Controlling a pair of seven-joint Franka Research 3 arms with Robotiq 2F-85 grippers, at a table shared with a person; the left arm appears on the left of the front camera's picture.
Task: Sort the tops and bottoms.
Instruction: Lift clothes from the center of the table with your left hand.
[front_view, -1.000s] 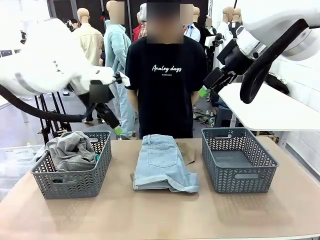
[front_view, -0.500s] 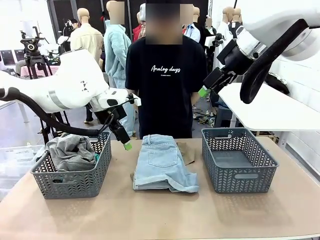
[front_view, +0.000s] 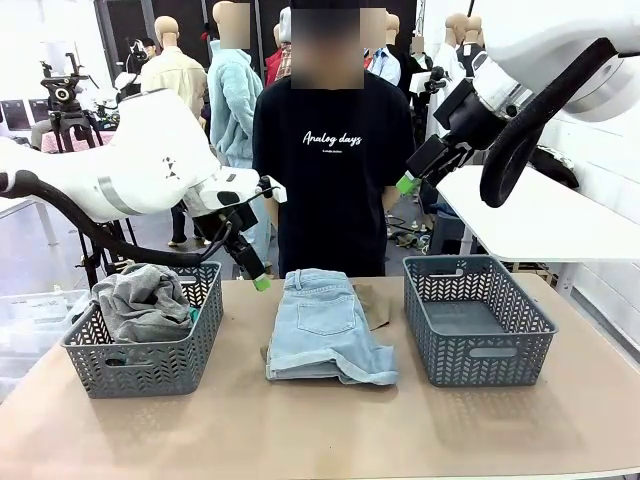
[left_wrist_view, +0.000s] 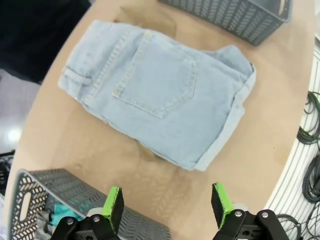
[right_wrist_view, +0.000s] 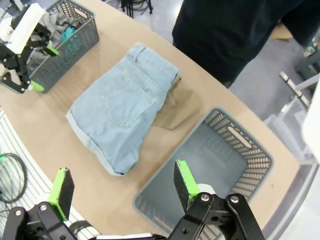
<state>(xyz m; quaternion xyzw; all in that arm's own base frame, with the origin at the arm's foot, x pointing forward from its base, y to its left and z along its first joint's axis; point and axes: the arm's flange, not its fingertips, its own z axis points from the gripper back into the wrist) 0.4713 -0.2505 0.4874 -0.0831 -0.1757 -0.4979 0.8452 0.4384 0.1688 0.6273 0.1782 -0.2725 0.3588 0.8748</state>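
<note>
In the front view, the sorting is partly done. The grey top (front_view: 140, 300) and the teal top (front_view: 193, 314) sit in the left basket (front_view: 140, 365). The denim shorts (front_view: 325, 325) lie folded on the table (front_view: 300, 430), between the two baskets. A tan top (front_view: 372, 305) peeks out from under them. The right basket (front_view: 480, 355) has nothing in it. So the tan top and the shorts are not yet sorted. The left gripper (front_view: 258, 280) hangs in the air between the left basket and the shorts, near the shorts' back left corner. The right gripper (front_view: 407, 183) is high up, well apart from the clothes.

In the left wrist view, the left gripper (left_wrist_view: 167, 205) has its two green fingers spread wide, with nothing between them. The shorts (left_wrist_view: 160, 95) lie ahead of it, pocket side up, not touching it. The basket with the tops (left_wrist_view: 50, 200) is just under the fingers. A brown bit pokes out beneath the shorts; it may be the tan top, but it is hard to tell from the table.

In the right wrist view, the right gripper (right_wrist_view: 122, 192) is wide apart too and holds nothing. The shorts (right_wrist_view: 120, 110) and the tan top (right_wrist_view: 177, 107) lie far below it, beside the bare basket (right_wrist_view: 235, 132).
</note>
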